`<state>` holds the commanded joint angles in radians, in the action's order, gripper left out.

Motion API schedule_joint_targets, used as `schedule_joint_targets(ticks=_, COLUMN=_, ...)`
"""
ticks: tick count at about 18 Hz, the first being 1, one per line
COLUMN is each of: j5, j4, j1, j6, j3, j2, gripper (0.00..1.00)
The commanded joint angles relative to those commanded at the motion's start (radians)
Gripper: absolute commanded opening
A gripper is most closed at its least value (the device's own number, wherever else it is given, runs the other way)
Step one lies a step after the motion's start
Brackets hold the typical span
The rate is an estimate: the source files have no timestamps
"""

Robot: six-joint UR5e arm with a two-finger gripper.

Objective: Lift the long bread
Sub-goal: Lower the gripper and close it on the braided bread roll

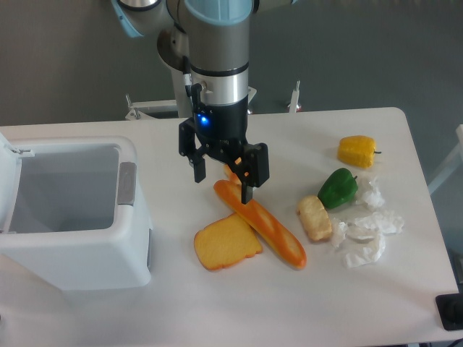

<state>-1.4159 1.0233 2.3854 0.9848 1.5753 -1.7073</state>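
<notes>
My end effector (223, 189) hangs released, fingers spread above the upper end of the long glossy orange-brown baguette loaf (260, 225), which lies untouched on the white desk (304, 303). Descent, closing and lifting remain.

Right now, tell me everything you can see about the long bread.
The long bread is a slim, glossy orange-brown toy baguette with paler slashes, plastic-looking. It lies flat on the white table, running diagonally from upper left to lower right. Its left flank overlaps the toast slice. The open gripper hangs over its upper end, not gripping it.
</notes>
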Motion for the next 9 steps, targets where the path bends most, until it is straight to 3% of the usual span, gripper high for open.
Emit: schedule_joint_targets(ticks=9, j5=-0.050, j4=-0.008, j1=0.018, j6=-0.008, j3=0.081, j2=0.011, gripper=1.00)
